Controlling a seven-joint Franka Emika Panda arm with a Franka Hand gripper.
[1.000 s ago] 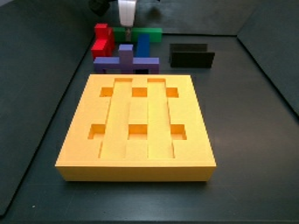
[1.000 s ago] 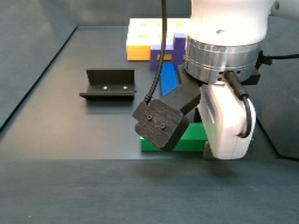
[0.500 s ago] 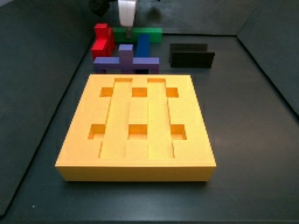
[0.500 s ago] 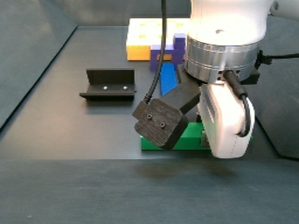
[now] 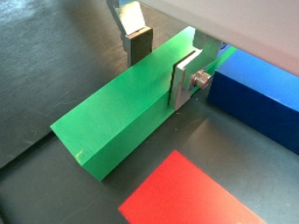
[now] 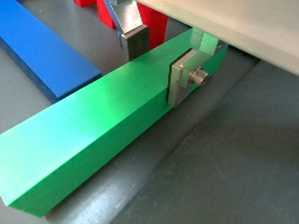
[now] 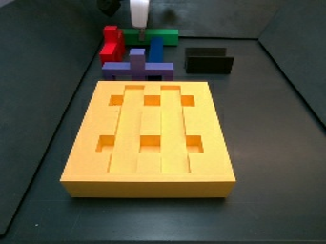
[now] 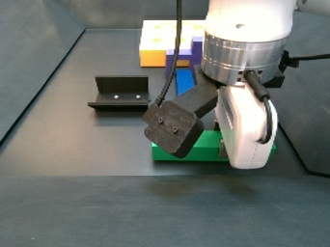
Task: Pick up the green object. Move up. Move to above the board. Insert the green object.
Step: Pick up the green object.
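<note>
The green object [image 5: 117, 114] is a long green bar lying flat on the dark floor, and it shows in both wrist views [image 6: 93, 131]. My gripper [image 5: 162, 70] straddles it near its middle, with one silver finger flat against each long side [image 6: 160, 66], shut on it. In a side view the green object [image 8: 180, 154] peeks out under the white hand. In a side view it [image 7: 158, 43] lies at the far end, beyond the board [image 7: 128, 143], a large yellow-orange slab with several square holes.
A blue block [image 5: 263, 105] lies beside the green object, between it and the board [image 8: 157, 43]. A red block [image 5: 193, 192] lies on the same side [image 7: 112, 43]. The fixture [image 7: 209, 60] stands apart on the floor [image 8: 120, 94].
In a side view the hand and the green bar under it have shifted slightly up and to the left. The board, blocks and fixture have not moved.
</note>
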